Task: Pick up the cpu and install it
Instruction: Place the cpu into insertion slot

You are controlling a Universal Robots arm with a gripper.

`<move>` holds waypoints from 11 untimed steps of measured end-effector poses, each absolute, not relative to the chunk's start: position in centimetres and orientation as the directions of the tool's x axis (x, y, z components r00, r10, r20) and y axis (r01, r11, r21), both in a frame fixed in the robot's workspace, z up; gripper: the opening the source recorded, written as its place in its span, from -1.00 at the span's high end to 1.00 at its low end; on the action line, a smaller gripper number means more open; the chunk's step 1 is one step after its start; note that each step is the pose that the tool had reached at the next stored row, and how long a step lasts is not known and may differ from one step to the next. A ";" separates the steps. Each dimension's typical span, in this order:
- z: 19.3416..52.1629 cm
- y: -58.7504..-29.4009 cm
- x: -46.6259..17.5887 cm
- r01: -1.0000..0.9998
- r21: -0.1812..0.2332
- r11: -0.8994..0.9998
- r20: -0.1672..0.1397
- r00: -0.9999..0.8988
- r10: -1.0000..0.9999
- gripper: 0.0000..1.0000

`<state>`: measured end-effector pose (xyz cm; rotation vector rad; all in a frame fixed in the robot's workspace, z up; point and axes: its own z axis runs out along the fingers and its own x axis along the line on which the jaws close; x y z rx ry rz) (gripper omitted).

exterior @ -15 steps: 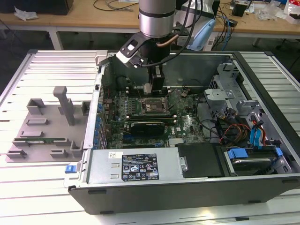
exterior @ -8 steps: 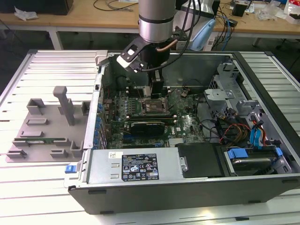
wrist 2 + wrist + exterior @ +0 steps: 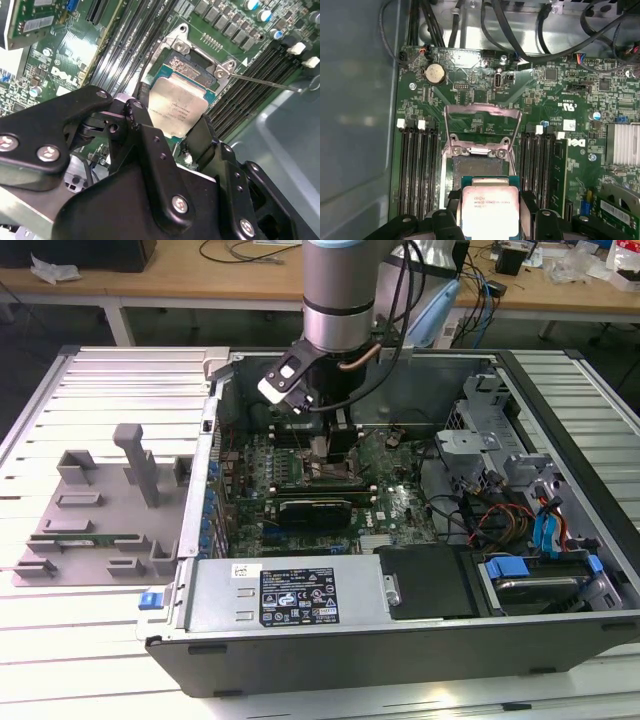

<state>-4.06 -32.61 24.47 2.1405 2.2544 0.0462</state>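
Currently held: the cpu [image 3: 489, 210], pinched by two opposite edges between the black fingers [image 3: 200, 137] of the hand [image 3: 490, 212], silvery top facing up.
Where the cpu is: inside the open computer case [image 3: 560, 420] on the counter [image 3: 60, 670], low over the motherboard [image 3: 555, 100] and over the near part of the open socket [image 3: 477, 167]; the far part of the socket lies uncovered in both wrist views.
Contact: I cannot tell whether the chip touches the socket bed or hangs just above it.
Socket state: the load plate [image 3: 482, 125] stands raised and the thin lever [image 3: 265, 82] is swung out to the side, so the bed is open.
Risk, offset: the chip does not look centred on the socket, so pressing down like this would likely set one edge on the frame and bend the contacts underneath.
Risk, tilt: in the second wrist view the cpu [image 3: 177, 107] seems slightly angled to the board; a corner landing first could gouge the bed.
Risk, orientation: the corner marking is too small to check, and a turned chip would not seat.
Risk, grip: the hold is on thin rims only, so a small slip could drop the chip crooked.
Risk, clearance: the fingers sit close beside the memory slots [image 3: 417, 170] and could strike their latches or the socket frame.
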 end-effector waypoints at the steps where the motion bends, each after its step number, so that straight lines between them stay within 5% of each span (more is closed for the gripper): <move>1: 24.3 -32.6 -4.0 0.998 0.044 0.052 -0.003 -0.052 0.999 -0.09; 11: 23.2 -32.5 -3.9 0.998 0.044 0.052 -0.003 -0.052 0.999 -0.09</move>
